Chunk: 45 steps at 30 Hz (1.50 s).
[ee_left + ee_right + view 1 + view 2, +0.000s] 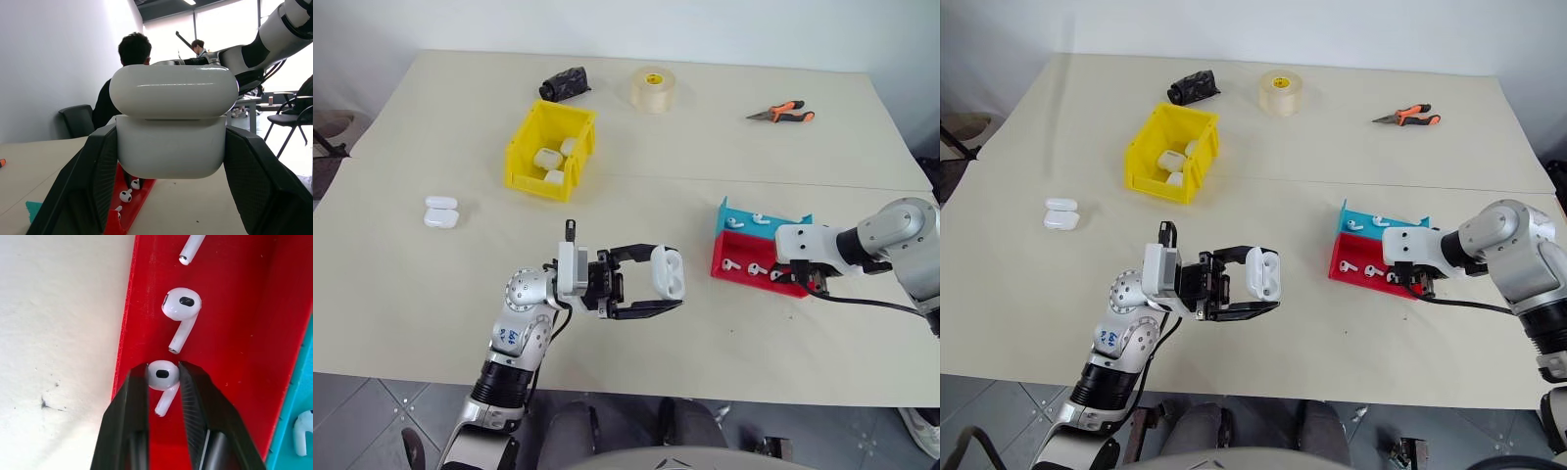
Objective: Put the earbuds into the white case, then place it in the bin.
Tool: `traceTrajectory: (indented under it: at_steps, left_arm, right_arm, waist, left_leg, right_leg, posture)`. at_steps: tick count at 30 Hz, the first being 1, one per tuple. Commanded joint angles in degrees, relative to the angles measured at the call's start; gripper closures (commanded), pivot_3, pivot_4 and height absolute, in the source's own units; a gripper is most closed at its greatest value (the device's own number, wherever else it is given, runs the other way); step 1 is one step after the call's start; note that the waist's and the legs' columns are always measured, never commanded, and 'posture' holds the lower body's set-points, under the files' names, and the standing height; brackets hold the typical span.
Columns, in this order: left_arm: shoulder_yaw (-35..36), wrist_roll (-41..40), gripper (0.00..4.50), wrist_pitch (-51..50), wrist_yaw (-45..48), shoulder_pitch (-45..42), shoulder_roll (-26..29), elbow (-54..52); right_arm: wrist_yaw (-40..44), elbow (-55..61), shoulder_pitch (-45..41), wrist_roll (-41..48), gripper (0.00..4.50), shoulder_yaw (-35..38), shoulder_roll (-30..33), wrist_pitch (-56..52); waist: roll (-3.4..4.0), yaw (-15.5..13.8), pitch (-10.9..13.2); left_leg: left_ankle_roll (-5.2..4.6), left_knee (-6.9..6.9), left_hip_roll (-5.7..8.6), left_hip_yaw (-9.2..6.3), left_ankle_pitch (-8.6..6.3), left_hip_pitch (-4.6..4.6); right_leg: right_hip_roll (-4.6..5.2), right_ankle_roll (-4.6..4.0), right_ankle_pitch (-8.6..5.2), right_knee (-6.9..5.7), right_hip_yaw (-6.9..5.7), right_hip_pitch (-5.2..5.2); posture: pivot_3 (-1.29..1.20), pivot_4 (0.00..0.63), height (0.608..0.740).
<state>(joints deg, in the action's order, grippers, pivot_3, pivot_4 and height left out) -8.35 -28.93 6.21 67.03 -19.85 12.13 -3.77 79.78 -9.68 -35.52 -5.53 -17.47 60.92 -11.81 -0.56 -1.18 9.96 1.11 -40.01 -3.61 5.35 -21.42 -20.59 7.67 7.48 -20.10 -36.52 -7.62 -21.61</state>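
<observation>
White case (668,273), lid ajar, sits clamped between the left gripper (658,282) fingers, left of the red tray (230,333). Inside that tray, the right gripper (164,377) pinches one earbud (162,377); the yellow bin (524,162) lies far left beyond.

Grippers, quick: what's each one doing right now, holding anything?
Left gripper: shut on the white case, held above the table.
Right gripper: closed around an earbud in the red tray.
</observation>
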Motion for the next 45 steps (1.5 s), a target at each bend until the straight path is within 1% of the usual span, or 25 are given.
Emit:
traceTrajectory:
  at_steps: [1,6,11,13,15,17,20,23,27,32,40,45]
  left_arm:
    - [0.25,-1.03,1.69,0.38,-0.23,-0.65,-0.19,-1.48]
    - [0.38,-1.81,1.69,-0.02,1.18,-0.85,0.21,-0.57]
    - [1.01,-2.60,1.69,-0.41,3.42,-1.85,0.66,1.87]
    - [1.44,-2.66,1.69,-0.41,3.73,-3.15,0.33,3.70]
    - [1.88,-2.25,1.69,0.84,4.15,-4.12,-0.12,5.48]
    - [1.96,-2.28,1.69,1.06,5.10,-4.81,-0.22,6.69]
    - [1.82,-3.20,1.69,-0.65,6.91,-5.94,-0.03,7.99]
    - [1.85,-3.46,1.69,-2.08,8.04,-6.99,-0.08,9.27]
    - [2.14,-3.84,1.69,-3.81,8.66,-8.15,-0.36,10.08]
    - [1.83,-4.19,1.69,-6.32,8.29,-8.24,-0.62,9.29]
    - [1.58,-4.20,1.69,-8.92,7.89,-8.64,-1.55,7.93]
    - [1.73,-3.99,1.69,-9.21,7.75,-8.68,-1.68,7.50]
  right_arm:
    - [-0.07,-0.25,0.09,-0.67,4.00,0.61,-0.51,-0.68]
    - [0.42,2.27,0.99,1.88,4.00,3.68,0.93,-1.67]
    - [3.46,8.94,4.79,13.19,4.00,12.50,1.39,-4.92]
    - [2.37,11.76,8.47,18.25,4.00,17.29,-0.40,-4.91]
    - [1.97,15.53,12.31,24.02,4.00,21.47,-3.01,-4.19]
    - [-0.11,20.09,15.10,30.67,4.00,25.47,-7.40,-5.09]
    - [-6.14,26.39,17.75,38.01,4.00,29.38,-14.52,-6.70]
    - [-12.96,31.46,19.71,43.62,4.00,31.62,-22.02,-6.16]
    - [-21.17,36.48,21.48,46.62,4.00,31.03,-30.71,-4.85]
    - [-27.09,39.80,22.46,49.45,4.00,28.87,-36.07,-5.33]
    - [-27.21,41.07,26.37,47.55,4.00,22.93,-39.01,-1.97]
    - [-25.37,38.07,27.16,45.43,4.00,20.97,-39.29,1.37]
  waist:
    - [0.00,0.01,0.00]
    - [0.00,-0.03,0.00]
    - [0.01,-0.12,0.01]
    - [0.00,-0.28,0.01]
    - [-0.01,-0.27,0.02]
    - [-0.02,-0.24,0.01]
    - [-0.01,-0.02,0.01]
    - [-0.01,-0.11,0.01]
    - [0.00,-0.18,0.01]
    - [0.00,-0.12,0.01]
    - [0.00,-0.09,0.01]
    - [0.00,-0.09,0.00]
  left_leg:
    - [0.00,0.00,0.00,0.00,0.00,0.00]
    - [0.00,0.00,0.00,0.00,0.00,0.00]
    - [0.00,0.00,0.01,0.00,0.00,-0.01]
    - [0.00,0.00,0.00,0.00,0.00,-0.01]
    - [0.00,-0.01,0.01,-0.03,0.00,-0.02]
    - [0.00,0.00,0.01,-0.04,0.00,-0.02]
    - [0.00,0.00,0.00,-0.04,0.00,-0.01]
    - [0.00,0.01,-0.01,-0.07,0.00,-0.01]
    - [0.00,0.02,0.01,-0.07,0.00,-0.01]
    - [0.00,0.03,0.03,-0.08,0.00,-0.01]
    - [0.00,0.05,0.03,-0.07,0.00,-0.01]
    - [0.00,0.06,0.03,-0.07,0.00,0.00]
  right_leg:
    - [0.00,0.00,0.00,0.00,0.00,0.00]
    - [0.00,0.00,0.00,0.00,0.00,0.00]
    - [0.00,0.00,0.00,0.01,0.00,0.00]
    - [0.00,0.00,0.00,0.01,0.00,0.00]
    - [0.00,0.00,0.00,0.00,-0.03,0.00]
    - [-0.01,0.01,0.01,0.01,-0.04,0.02]
    - [-0.03,0.01,0.01,-0.02,-0.02,0.01]
    - [-0.06,0.01,0.01,-0.03,-0.03,0.00]
    - [-0.04,0.01,0.01,-0.04,-0.02,0.00]
    - [-0.05,0.02,0.01,-0.04,-0.02,0.00]
    - [-0.05,0.02,0.01,-0.03,-0.01,0.00]
    - [-0.06,0.02,0.01,-0.03,0.00,0.00]
  posture:
    - [0.00,0.150,0.740]
    - [0.00,0.150,0.740]
    - [0.00,0.150,0.740]
    - [0.00,0.150,0.740]
    - [0.00,0.150,0.740]
    - [0.00,0.150,0.740]
    - [0.00,0.150,0.740]
    - [0.00,0.150,0.740]
    - [0.00,0.150,0.740]
    - [0.00,0.150,0.740]
    - [0.00,0.150,0.740]
    - [0.00,0.150,0.740]
